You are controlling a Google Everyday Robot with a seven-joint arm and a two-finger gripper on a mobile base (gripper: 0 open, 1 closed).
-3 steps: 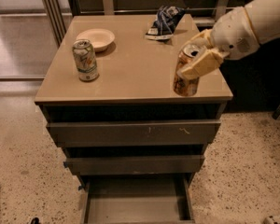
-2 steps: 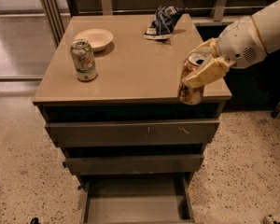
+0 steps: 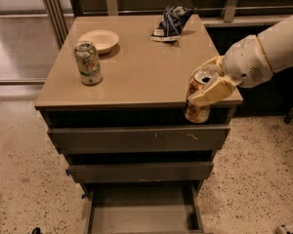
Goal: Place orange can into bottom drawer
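The gripper (image 3: 208,87) clamps the orange can (image 3: 197,109) upright at the front right edge of the cabinet top (image 3: 141,72). Below, the bottom drawer (image 3: 141,212) stands open

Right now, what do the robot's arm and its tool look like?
The arm is a thick, rounded white shell with a bulbous wrist and a small dotted grille. The tool, at the orange can by the cabinet top's front corner, has two flat, pale cream-yellow fingers. No cables show.
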